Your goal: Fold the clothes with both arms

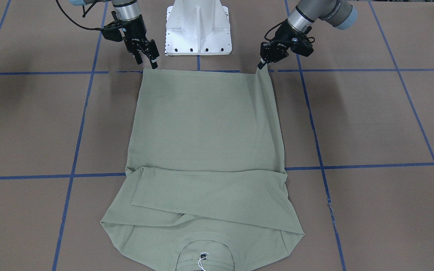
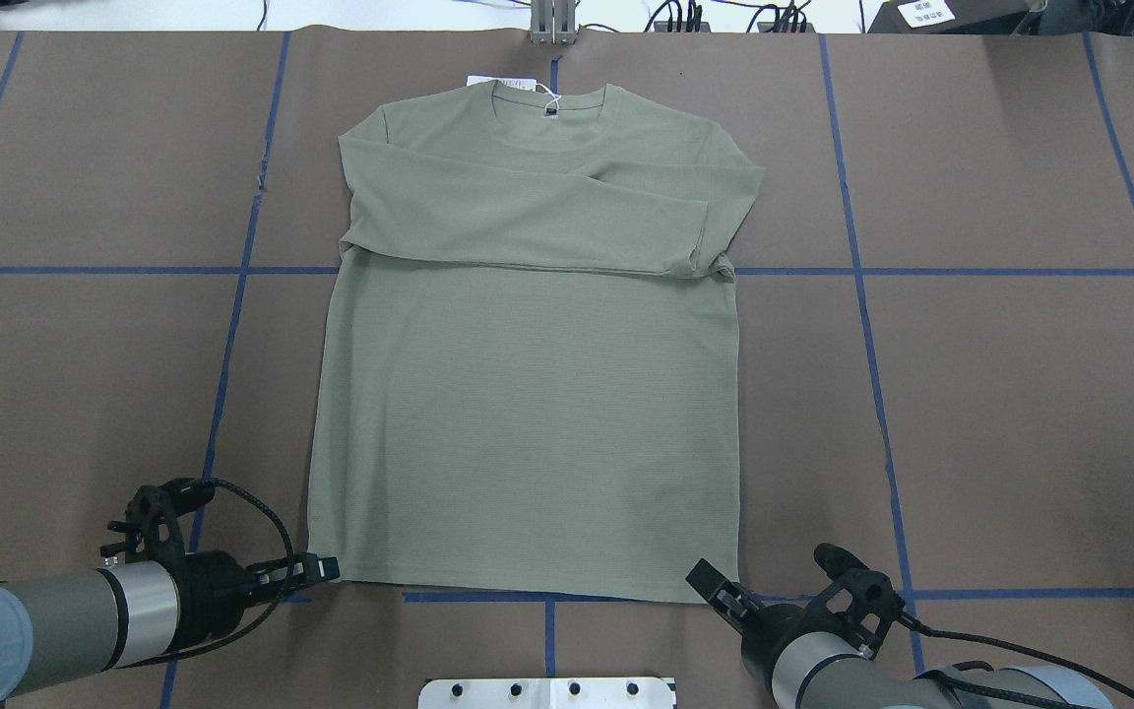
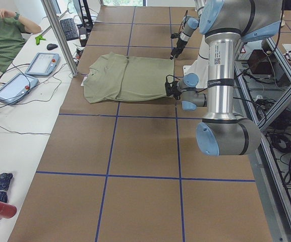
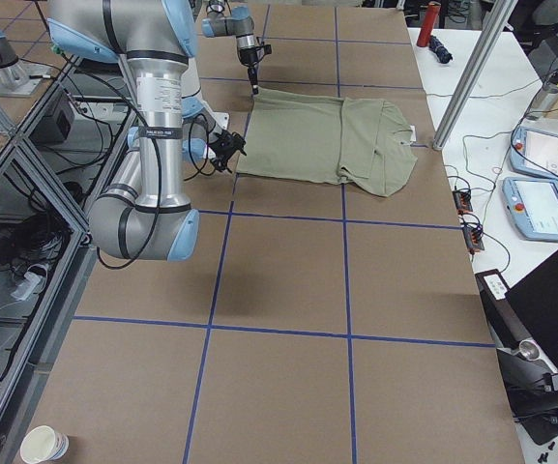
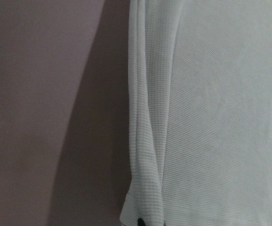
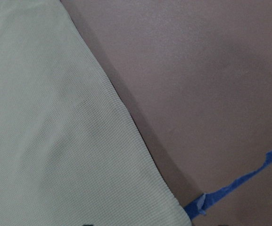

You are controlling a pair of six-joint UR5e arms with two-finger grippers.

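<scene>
The clothes are one pale sage-green long-sleeved shirt (image 1: 205, 124) (image 2: 528, 414), lying flat with both sleeves folded across the chest and its collar and white hang tag (image 2: 503, 81) at the far edge. My left gripper (image 1: 261, 66) (image 2: 326, 568) is shut on one hem corner, which is raised a little off the table; in the left wrist view the shirt edge (image 5: 145, 141) casts a shadow. My right gripper (image 1: 148, 64) (image 2: 715, 589) is open at the other hem corner, which lies flat. In the right wrist view that shirt corner (image 6: 46, 132) rests on the brown surface.
The white pedestal base (image 1: 198, 30) stands between the arms at the near table edge. Blue tape lines (image 2: 872, 271) grid the brown table. A person (image 3: 4, 35) sits beyond the far edge beside tablets (image 3: 42, 63). A paper cup (image 4: 44, 445) stands at one end.
</scene>
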